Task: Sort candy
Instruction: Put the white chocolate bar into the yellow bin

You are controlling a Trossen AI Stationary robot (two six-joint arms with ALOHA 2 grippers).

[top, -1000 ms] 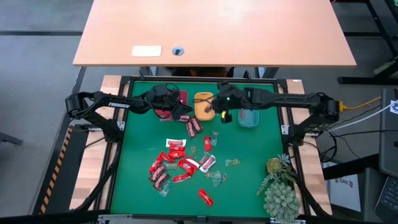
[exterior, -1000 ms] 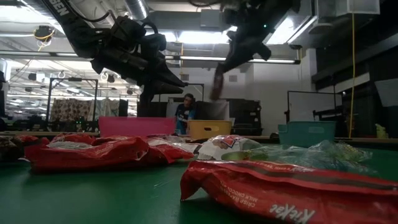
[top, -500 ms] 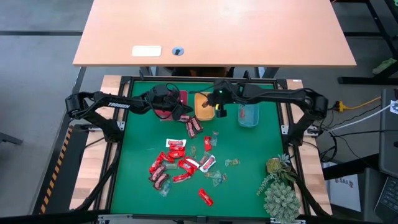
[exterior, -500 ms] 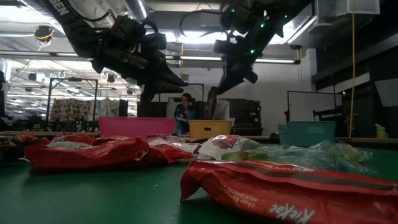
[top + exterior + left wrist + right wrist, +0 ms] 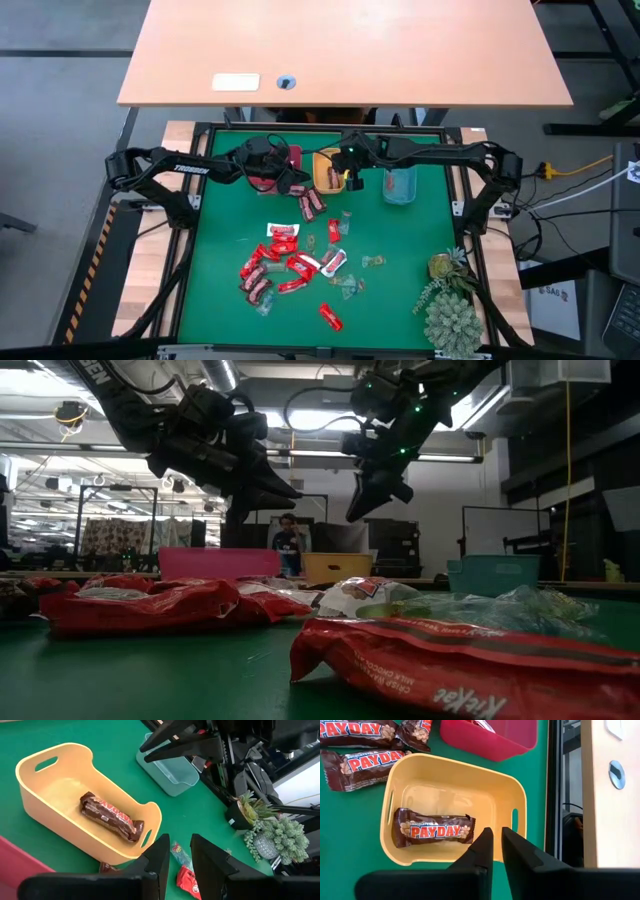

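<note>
Now right pincer [image 5: 494,840] slightly parted, empty, above orange tray [image 5: 520,795].

The right gripper [image 5: 352,181] now hangs over the yellow tray [image 5: 454,810], having lowered towards it. Its jaws, clamped on a dark bar a second ago, stand slightly parted and empty; a brown-and-white bar [image 5: 434,829] lies in the tray below them.

red tray [image 5: 490,737] | yellow tray [image 5: 470,780] | teal tray [image 5: 398,188] | plant [image 5: 452,310] front-right corner | person [image 5: 287,545] in background
</note>
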